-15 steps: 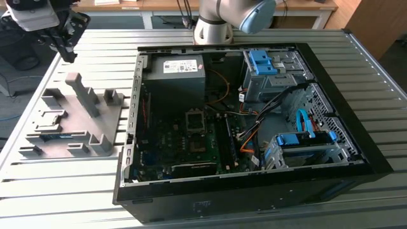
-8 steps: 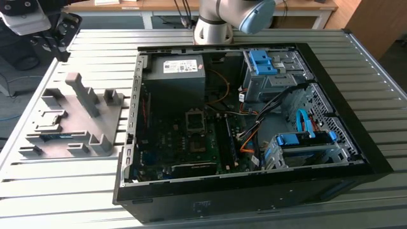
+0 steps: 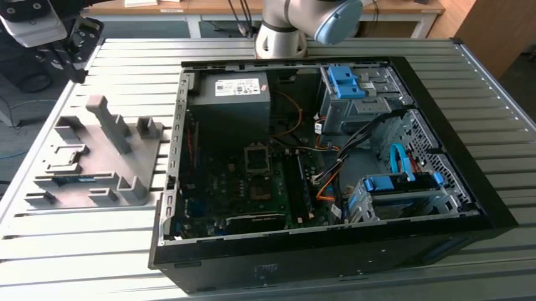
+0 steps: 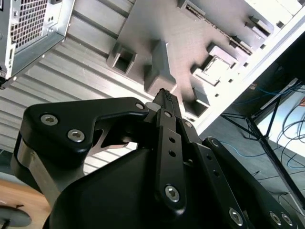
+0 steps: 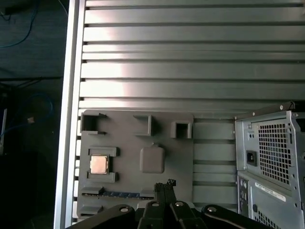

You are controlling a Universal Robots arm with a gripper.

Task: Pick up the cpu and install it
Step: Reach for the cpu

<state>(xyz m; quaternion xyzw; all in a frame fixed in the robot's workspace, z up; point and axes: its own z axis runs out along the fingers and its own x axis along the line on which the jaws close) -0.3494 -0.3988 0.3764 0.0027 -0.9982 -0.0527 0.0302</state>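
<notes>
Logging containers first. Noting one grey tray [image 5: 128, 143] lying flat on the slatted table [image 3: 84, 251], with one open computer case [image 3: 293, 260] just beside it at the exterior view's right.

Finding the cpu [image 5: 99, 164] seated flat in a square framed pocket of the tray, metal face up. Counting one only. Finding one memory stick [image 5: 116, 194] lying in a long slot of the same tray, near the cpu's pocket.

Looking into the computer case from the exterior view:
- Counting one green circuit board [image 3: 251, 188] across its floor.
- Counting one grey box [image 3: 230, 94] with a white label at the far end.
- Counting two metal cages with blue clips, one far [image 3: 345, 81] and one near [image 3: 402, 183], both along the exterior view's right side.
- Noting loose cables [image 3: 331, 169] running between the circuit board and the cages.

Seeing the end effector [image 5: 164, 185] hanging in the air above the tray. Reading its fingers as narrow, tips drawn together, gripping nothing. Placing it apart from the cpu and touching neither tray nor table.
</notes>
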